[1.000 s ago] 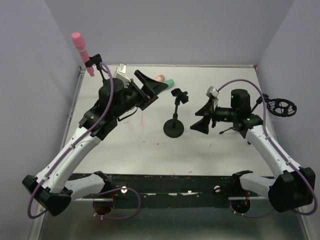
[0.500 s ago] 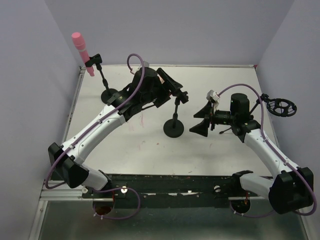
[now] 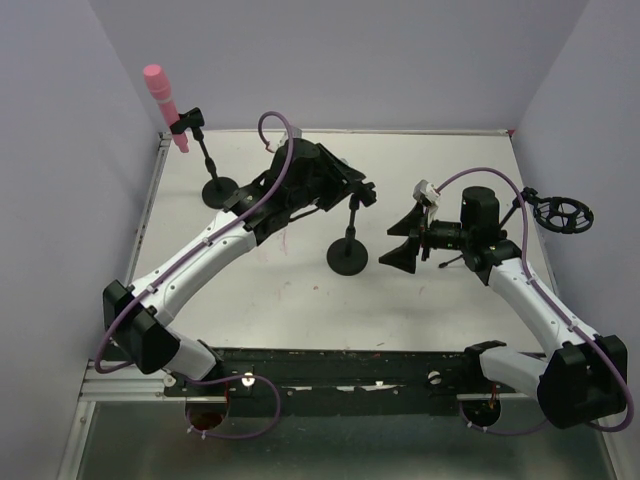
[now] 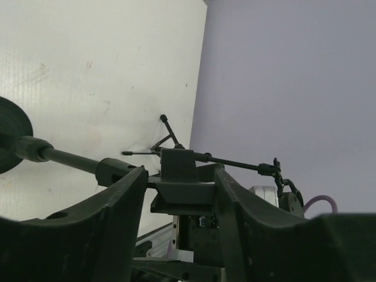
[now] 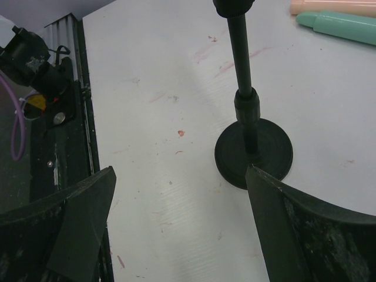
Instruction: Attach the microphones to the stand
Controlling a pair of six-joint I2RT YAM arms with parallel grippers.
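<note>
White desk (image 3: 300,300), matte surface, marked with faint reddish smudges (image 5: 181,133). Plain pale lavender walls close it in: back wall (image 3: 350,60), left wall (image 3: 60,200), right wall (image 3: 600,110). Metal trim (image 3: 150,215) runs along the desk's left edge and a black rail (image 3: 330,358) along the near edge. Lighting is even, shadows soft.

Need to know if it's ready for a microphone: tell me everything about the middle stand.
The middle stand is matte black and upright, near the centre of the white table. A round flat base rests on the table; a thin pole with a collar partway up rises to a clip, which holds nothing. The left gripper straddles the clip, a gap showing on one side.
</note>
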